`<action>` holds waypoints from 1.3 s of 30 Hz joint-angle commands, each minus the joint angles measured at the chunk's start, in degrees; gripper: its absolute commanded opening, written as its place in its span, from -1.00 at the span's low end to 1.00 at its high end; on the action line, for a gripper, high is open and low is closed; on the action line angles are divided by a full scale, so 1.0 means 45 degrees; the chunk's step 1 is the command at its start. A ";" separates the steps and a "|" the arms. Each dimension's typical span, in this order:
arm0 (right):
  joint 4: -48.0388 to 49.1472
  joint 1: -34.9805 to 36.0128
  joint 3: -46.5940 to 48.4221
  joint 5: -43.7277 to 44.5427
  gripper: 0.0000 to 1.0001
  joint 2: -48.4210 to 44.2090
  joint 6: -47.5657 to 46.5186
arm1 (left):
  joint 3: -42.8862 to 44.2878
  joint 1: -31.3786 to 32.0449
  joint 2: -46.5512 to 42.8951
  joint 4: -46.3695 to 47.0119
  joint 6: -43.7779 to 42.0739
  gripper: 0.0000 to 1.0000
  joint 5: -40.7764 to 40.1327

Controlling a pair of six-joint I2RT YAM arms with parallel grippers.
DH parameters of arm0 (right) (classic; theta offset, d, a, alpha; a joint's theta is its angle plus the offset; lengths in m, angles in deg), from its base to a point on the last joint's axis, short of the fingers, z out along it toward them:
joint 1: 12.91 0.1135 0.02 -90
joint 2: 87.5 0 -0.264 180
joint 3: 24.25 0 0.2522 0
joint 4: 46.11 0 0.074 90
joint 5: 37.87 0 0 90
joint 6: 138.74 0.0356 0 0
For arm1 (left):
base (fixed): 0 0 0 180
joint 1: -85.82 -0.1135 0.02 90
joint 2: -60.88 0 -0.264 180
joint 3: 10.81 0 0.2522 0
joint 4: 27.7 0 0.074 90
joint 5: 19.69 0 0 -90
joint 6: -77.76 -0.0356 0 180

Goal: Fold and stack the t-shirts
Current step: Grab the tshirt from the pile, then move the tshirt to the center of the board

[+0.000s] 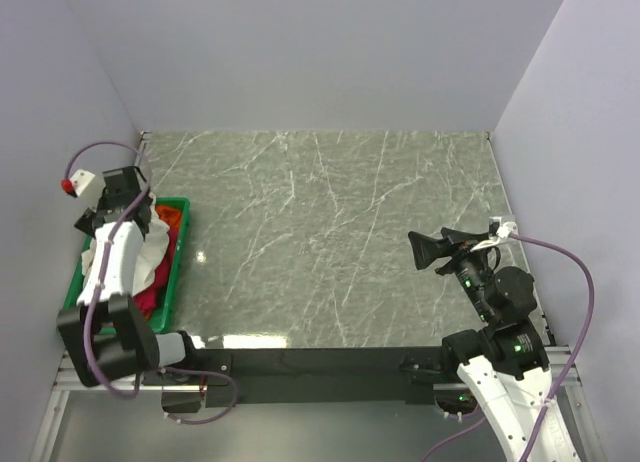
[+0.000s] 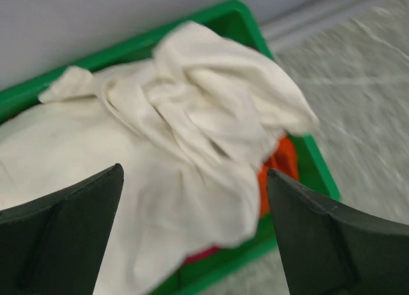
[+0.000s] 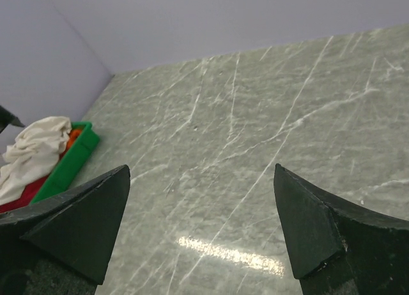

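The left gripper point(image 2: 195, 177), spread wide over the crumpled cream cloth t-shirt point(image 2: 192, 110) in the left-edge green plastic crate point(image 2: 217, 17), might also pinch the orange t-shirt point(image 2: 281, 162) underneath.

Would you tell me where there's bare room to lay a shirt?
The table is bare from the crate at left to the right gripper. Only the crate is crowded: cream shirt heaped over orange shirt and pink shirt.
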 commanded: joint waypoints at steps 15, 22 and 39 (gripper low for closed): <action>0.0271 0.0372 0.0323 -0.1155 0.98 0.0527 -0.0635 | 0.2175 -0.2078 0.4553 0.1452 0.0319 -0.99 0.1154; 0.0174 0.0373 0.0850 -0.1781 0.98 0.1053 -0.0558 | 0.3501 -0.0090 0.2368 0.0867 -0.0579 -0.99 0.0257; -0.1564 0.0373 0.3859 -0.0805 0.99 0.2032 -0.0577 | 1.0956 0.9793 0.1112 0.1413 -0.1946 -0.99 0.5702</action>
